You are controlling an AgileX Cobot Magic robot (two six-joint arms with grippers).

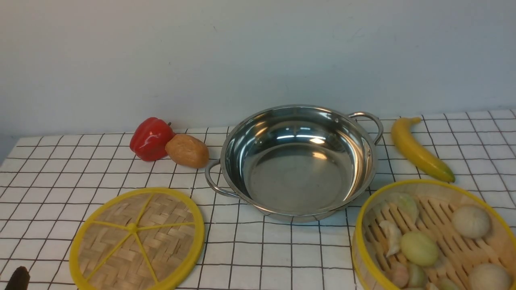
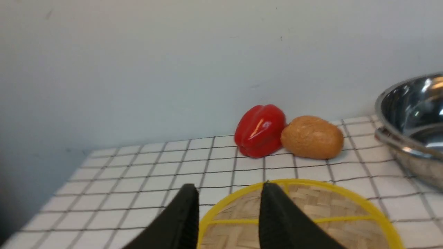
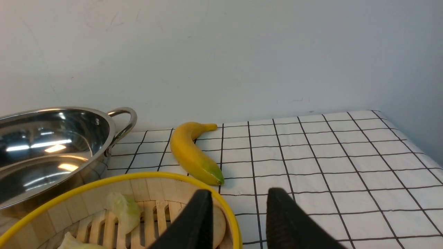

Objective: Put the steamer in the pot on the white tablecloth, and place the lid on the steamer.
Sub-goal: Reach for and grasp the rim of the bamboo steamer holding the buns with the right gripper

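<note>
Presently in view: white tablecloth (image 1: pixel 60 169) with a thin black grid, running back to a pale wall (image 1: pixel 242 52).
Pot: steel pot (image 1: pixel 298 177) upright at the centre of the cloth. Its polished floor shows in full. One loop handle points far-right, the other near-left.
Steamer: bamboo steamer (image 1: pixel 439 225) standing on the cloth at the front right of the pot, outside it, and partly cut off by the frame edge. It is just beside the pot's wall; contact cannot be told.
Steamer contents: pale buns (image 1: pixel 471 221), a white dumpling (image 1: pixel 392 237) and a greenish bun (image 1: pixel 419 247) on the slatted floor.
Lid: woven lid (image 1: pixel 137 239) lying flat on the cloth at the front left of the pot, near its near-left handle but apart from it, and well apart from the steamer.
Left gripper: left gripper (image 2: pixel 229 186) in the air short of the lid, with its fingers spread and nothing clamped. Only a dark tip shows in the front view.
Right gripper: right gripper (image 3: pixel 240 191) in the air short of the steamer, with its fingers spread. One finger shows over the basket, the other over the cloth. Whether they straddle the wall or sit above it cannot be told.
Other items: red bell pepper (image 1: pixel 150 139) touching a brown potato (image 1: pixel 187 150) at the far left of the pot; a banana (image 1: pixel 419 151) at its far right.
</note>
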